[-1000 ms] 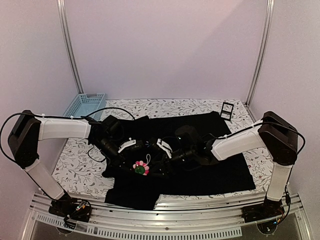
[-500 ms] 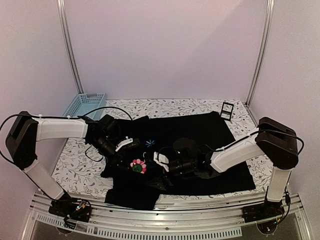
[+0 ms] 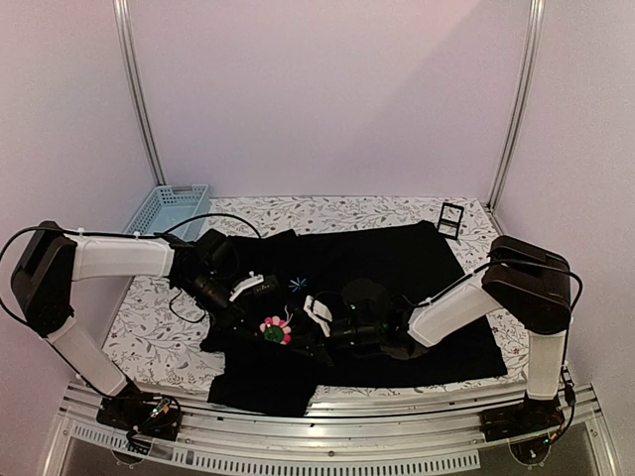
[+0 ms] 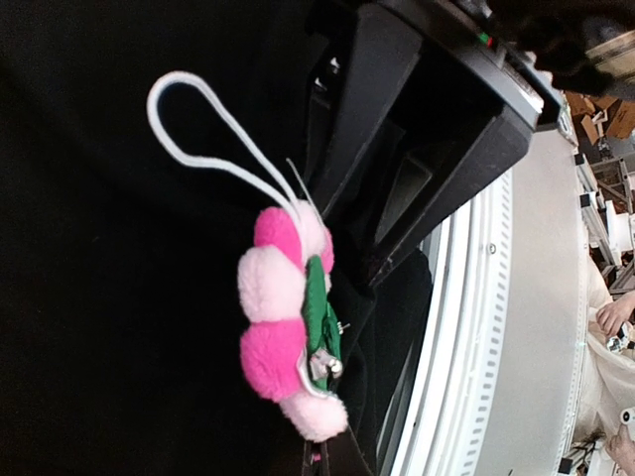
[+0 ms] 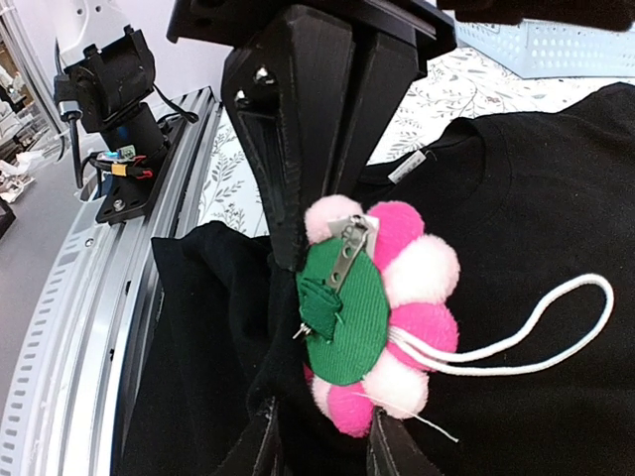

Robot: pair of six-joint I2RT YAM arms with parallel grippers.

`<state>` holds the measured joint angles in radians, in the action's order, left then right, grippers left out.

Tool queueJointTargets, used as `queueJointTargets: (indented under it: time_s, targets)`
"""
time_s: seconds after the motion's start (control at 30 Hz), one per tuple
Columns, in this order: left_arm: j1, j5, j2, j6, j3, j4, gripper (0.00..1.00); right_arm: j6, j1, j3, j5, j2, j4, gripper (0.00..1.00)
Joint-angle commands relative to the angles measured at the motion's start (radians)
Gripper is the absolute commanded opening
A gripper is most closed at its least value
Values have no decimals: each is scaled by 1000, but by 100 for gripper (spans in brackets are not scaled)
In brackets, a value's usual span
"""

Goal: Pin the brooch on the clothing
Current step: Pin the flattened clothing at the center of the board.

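**Item: brooch** [image 5: 382, 307]. A flower of plush pompom petals in hot pink and pale pink, set round a green felt back disc [image 5: 342, 317]. A silver pin bar [image 5: 349, 248] is fixed across the disc, and a white loop cord [image 5: 516, 337] is attached.

**Location.** Just near-left of the light-blue star emblem [image 3: 298, 285], over the chest of the black shirt [image 3: 417, 258]. The brooch is raised on edge between the two claws.

**Left claw** [image 5: 298, 238]. The fingers are pressed together, nipping the brooch's rim at the clasp end of the pin bar.

**Right claw** [image 5: 325, 421]. The fingers stand either side of the brooch's lower petals, with a fold of shirt fabric between them. Whether they are actually pressing cannot be told.

**Containers.** A light-blue slotted basket [image 3: 169, 209] sits well back-left of the emblem, at the rear corner of the floral worktop [image 3: 337, 210]. Its contents cannot be made out. A small black stand [image 3: 451, 219] sits well back-right of the emblem, just beyond the shirt's far edge.

**Orientation.**
- The green back faces the right wrist camera.
- In the left wrist view the brooch shows edge-on.
- The pin bar, the only long axis, slants from the left claw's tips down across the disc towards the right claw.
- The cord trails sideways off the brooch over the shirt, away from the left claw.
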<state>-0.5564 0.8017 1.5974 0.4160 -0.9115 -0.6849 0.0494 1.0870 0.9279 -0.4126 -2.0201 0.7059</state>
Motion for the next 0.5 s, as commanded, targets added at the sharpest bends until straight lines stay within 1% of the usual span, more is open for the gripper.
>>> queueJointTargets:
  time_s: [0.0,0.03,0.17,0.23,0.33,0.47]
  targets:
    - [-10,18,3,-11,3,21,0,22,0,-18,16,-32,35,28]
    - [-11,15,4,-14,2,20,0,19,1,-20,15,-32,34,29]
    - [-13,6,9,-13,-3,17,0,6,1,-25,-34,-27,24,47]
    - [-13,6,11,-10,-3,15,0,-1,0,-38,-61,-20,24,51]
    - [-14,9,12,-4,0,14,0,0,2,-42,-64,-25,17,51]
    - [-14,7,14,-3,-3,12,0,21,3,-33,-64,-54,47,41]
